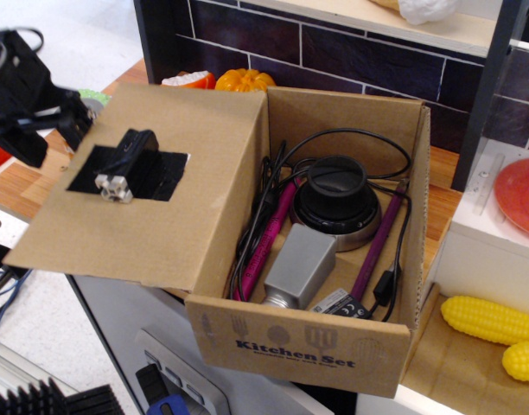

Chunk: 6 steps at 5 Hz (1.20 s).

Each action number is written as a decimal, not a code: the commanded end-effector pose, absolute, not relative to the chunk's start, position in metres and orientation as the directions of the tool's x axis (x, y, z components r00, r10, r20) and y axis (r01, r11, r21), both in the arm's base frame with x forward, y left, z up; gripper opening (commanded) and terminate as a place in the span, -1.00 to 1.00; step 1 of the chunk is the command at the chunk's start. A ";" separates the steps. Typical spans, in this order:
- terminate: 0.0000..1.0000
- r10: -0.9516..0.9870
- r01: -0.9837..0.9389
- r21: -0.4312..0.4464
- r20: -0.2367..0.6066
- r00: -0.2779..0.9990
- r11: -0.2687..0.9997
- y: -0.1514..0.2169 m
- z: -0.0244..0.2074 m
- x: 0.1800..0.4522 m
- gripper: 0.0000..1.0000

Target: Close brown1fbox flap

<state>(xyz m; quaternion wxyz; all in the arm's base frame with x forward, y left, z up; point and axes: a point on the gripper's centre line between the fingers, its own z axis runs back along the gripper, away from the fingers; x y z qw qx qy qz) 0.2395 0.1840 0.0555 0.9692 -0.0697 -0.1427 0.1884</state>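
gripper [64, 117] fingertips hidden behind flap [152, 203], arm cut off left

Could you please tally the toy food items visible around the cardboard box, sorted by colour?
Yellow: 2, the corn cobs and, right of the box.
Orange: 2, the pumpkin and an orange-and-white piece beside it, behind the flap.
Total: 4.

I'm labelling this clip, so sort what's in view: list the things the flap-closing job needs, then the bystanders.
Job:
brown corrugated cardboard box
brown cardboard flap with black knob
black robot claw

Bystanders:
orange toy pumpkin
two yellow corn cobs
red plate
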 end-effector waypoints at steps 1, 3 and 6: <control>-1.00 0.302 -0.287 -0.095 0.296 0.906 0.953 0.175 0.106 0.251 1.00; -1.00 0.254 -0.270 0.015 0.284 0.924 0.963 0.152 0.139 0.256 1.00; -1.00 0.288 -0.335 0.214 0.223 0.931 0.917 0.074 0.189 0.274 1.00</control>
